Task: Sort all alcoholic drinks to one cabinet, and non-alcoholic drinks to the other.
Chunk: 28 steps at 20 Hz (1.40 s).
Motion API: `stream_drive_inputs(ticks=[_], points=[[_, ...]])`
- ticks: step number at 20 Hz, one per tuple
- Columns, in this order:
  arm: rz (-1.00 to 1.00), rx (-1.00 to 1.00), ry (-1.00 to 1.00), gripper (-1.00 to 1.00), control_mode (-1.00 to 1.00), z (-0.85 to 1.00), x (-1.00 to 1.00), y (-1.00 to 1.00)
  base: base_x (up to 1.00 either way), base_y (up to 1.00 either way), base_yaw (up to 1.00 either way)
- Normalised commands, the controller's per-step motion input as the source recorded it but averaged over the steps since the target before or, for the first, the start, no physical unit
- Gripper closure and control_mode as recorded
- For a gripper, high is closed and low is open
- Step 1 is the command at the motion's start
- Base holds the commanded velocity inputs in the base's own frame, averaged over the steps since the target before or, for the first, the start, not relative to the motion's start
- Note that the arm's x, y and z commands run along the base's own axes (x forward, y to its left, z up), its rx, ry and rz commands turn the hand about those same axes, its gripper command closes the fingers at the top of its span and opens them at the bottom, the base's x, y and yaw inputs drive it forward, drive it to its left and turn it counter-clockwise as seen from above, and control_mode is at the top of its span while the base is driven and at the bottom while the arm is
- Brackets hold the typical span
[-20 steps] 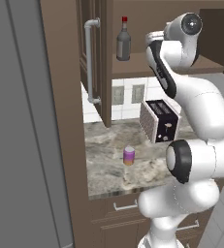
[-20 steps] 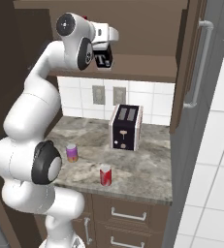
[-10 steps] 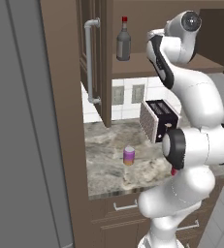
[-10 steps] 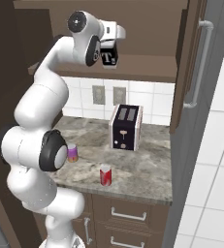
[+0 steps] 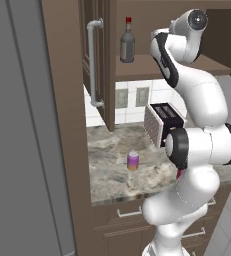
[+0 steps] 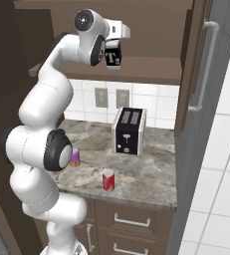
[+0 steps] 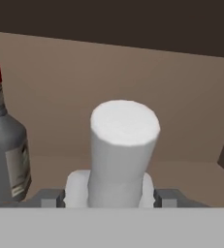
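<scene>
1. While the arm reached up into the open cabinet [image 6: 151, 69], the pincer [image 6: 113, 54] was clamped on the square bottle [image 6: 113, 57], black label facing out, fingers [image 7: 168, 196] pressed in on both sides below the pale neck [image 7: 123, 155].
2. Bottle's long axis stood upright, neck pointing up along the hand view, body hanging just above the cabinet shelf [image 5: 152, 67]; can't tell whether the base was touching.
3. The grey bottle w/ red cap [image 5: 127, 44] stood upright on the same shelf, just beside and to the left in the hand view [image 7: 2, 145], apart from the held one.
4. Key relation, as I judged it: shelf lay straight below the held bottle, so next move probably called for a short drop, then release; free shelf on the side away from the grey bottle.
5. Risk: nudging the grey bottle if it drifted that way.
6. Purple can [image 5: 133, 160] & red can [image 6: 108, 179] sat on the tabletop [image 6: 151, 174] near the toaster [image 6: 129, 130], well below, not yet sorted.
</scene>
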Motion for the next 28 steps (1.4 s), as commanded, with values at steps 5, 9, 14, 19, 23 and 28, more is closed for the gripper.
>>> stream_drive_inputs(ticks=[5, 9, 14, 19, 23, 28], points=[[0.0, -0.02, -0.07, 1.0, -1.0, -0.05, 0.42, 0.0, 0.0, 0.0, 0.0], [0.01, 0.0, -0.01, -1.0, -1.0, -0.15, 0.3, 0.0, 0.0, 0.0, 0.0], [0.01, 0.0, 0.0, -1.0, -1.0, -0.03, 0.11, -0.01, 0.0, 0.0, 0.0], [0.0, 0.0, 0.0, -1.0, -1.0, 0.0, 0.07, 0.0, 0.0, 0.0, 0.0], [0.0, 0.0, 0.0, -1.0, -1.0, 0.0, 0.0, 0.0, 0.0, 0.0, 0.0], [0.0, 0.0, 0.0, -1.0, -1.0, 0.0, 0.04, 0.0, 0.0, 0.0, 0.0]])
